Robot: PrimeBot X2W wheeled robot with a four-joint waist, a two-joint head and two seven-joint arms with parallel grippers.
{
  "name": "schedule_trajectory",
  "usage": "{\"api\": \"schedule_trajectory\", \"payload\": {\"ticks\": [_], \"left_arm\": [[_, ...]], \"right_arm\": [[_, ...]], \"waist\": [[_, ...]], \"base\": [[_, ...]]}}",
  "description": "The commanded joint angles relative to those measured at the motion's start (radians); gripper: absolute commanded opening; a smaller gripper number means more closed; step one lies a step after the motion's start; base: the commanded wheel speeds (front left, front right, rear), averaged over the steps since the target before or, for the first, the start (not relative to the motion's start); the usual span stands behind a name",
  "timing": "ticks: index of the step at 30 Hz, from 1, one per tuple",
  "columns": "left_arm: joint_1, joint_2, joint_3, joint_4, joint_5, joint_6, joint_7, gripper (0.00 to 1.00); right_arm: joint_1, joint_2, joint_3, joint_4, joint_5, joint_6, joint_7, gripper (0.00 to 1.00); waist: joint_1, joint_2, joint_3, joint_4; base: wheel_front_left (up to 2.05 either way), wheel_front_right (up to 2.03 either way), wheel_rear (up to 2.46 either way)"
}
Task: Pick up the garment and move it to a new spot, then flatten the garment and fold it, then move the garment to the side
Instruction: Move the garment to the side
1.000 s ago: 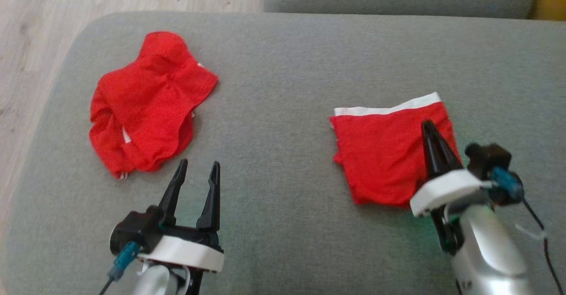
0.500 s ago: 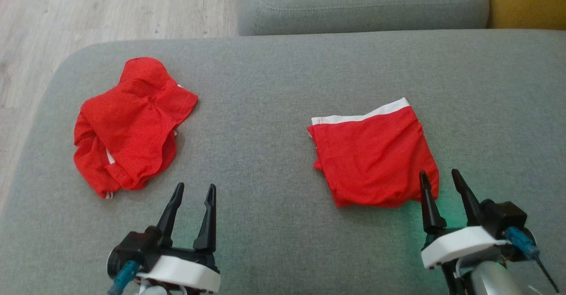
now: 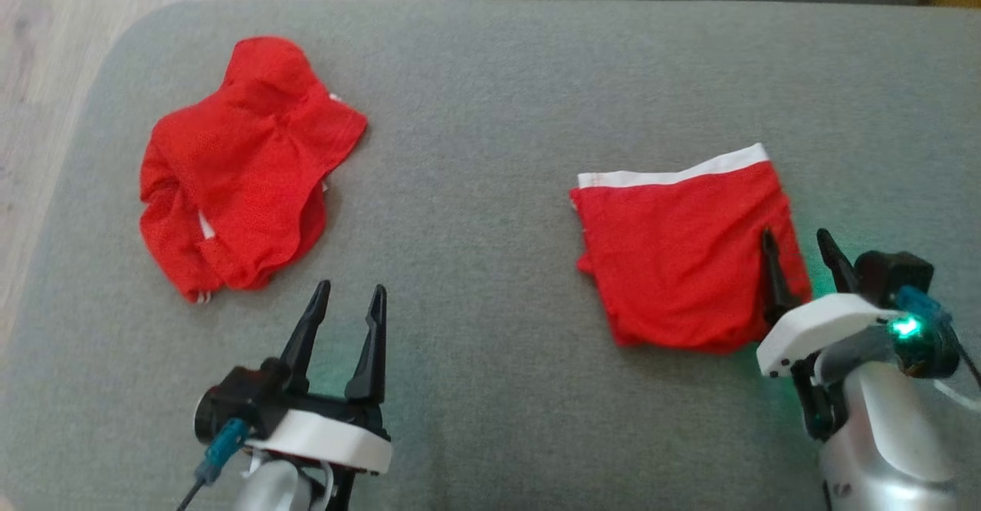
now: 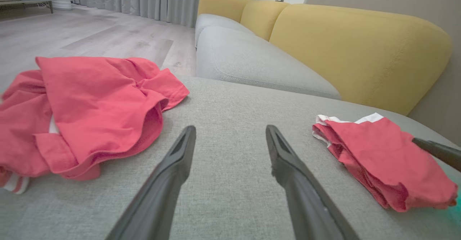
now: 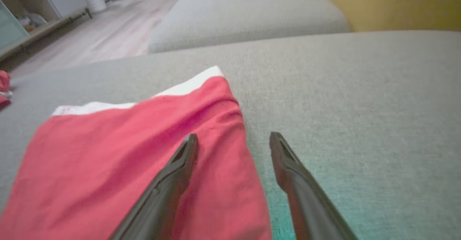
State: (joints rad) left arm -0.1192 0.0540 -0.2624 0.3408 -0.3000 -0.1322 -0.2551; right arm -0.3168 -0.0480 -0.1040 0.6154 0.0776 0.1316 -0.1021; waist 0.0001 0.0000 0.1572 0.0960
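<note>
The garment is a crumpled red mesh heap at the far left of the grey cushion, with a bit of striped trim at its near edge. In the left wrist view the garment lies ahead and to the left. My left gripper stands open and empty on the near side of it, a little to its right, without touching it; its fingers are spread over bare fabric. My right gripper is open at the right edge of a folded red cloth.
The folded red cloth has a white band along its far edge, and my right gripper's left finger is over it. Wood floor lies past the cushion's rounded left edge. A second grey seat and a yellow backrest stand behind.
My right gripper, shut over the folded cloth a second ago, now stands open at its right edge. The head view has shifted. Both cloths and the left gripper have stayed put.
</note>
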Motion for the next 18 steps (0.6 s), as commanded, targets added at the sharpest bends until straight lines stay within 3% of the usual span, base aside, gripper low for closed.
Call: {"api": "schedule_trajectory", "payload": {"ticks": [1, 7, 8, 9, 18], "left_arm": [[-0.036, 0.003, 0.022, -0.026, -0.008, 0.002, -0.007, 1.0], [-0.053, 0.004, 0.021, -0.019, -0.017, 0.002, -0.007, 1.0], [-0.053, 0.004, 0.022, -0.018, -0.017, 0.002, -0.007, 1.0], [-0.054, 0.004, 0.024, -0.017, -0.018, 0.002, -0.007, 1.0], [-0.045, 0.005, 0.042, -0.012, -0.012, 0.002, -0.007, 1.0]], "right_arm": [[-0.038, -0.002, 0.013, -0.006, -0.015, -0.001, 0.012, 1.0], [-0.091, -0.002, 0.008, 0.115, -0.046, -0.001, 0.095, 1.0], [-0.096, -0.002, 0.018, 0.13, -0.049, -0.001, 0.106, 0.87], [-0.101, -0.002, 0.03, 0.141, -0.051, -0.001, 0.113, 0.0], [-0.132, -0.094, 0.13, 0.148, -0.11, -0.001, 0.086, 0.0]], "waist": [[-0.0001, 0.0, 0.024, 0.023], [-0.0001, 0.0, 0.042, 0.047], [-0.0001, 0.0, 0.043, 0.047], [-0.0001, 0.0, 0.043, 0.047], [-0.0001, 0.0, 0.009, -0.001]], "base": [[0.0, 0.0, 0.0], [0.0, 0.0, 0.0], [0.0, 0.0, 0.0], [0.0, 0.0, 0.0], [0.0, 0.0, 0.0]]}}
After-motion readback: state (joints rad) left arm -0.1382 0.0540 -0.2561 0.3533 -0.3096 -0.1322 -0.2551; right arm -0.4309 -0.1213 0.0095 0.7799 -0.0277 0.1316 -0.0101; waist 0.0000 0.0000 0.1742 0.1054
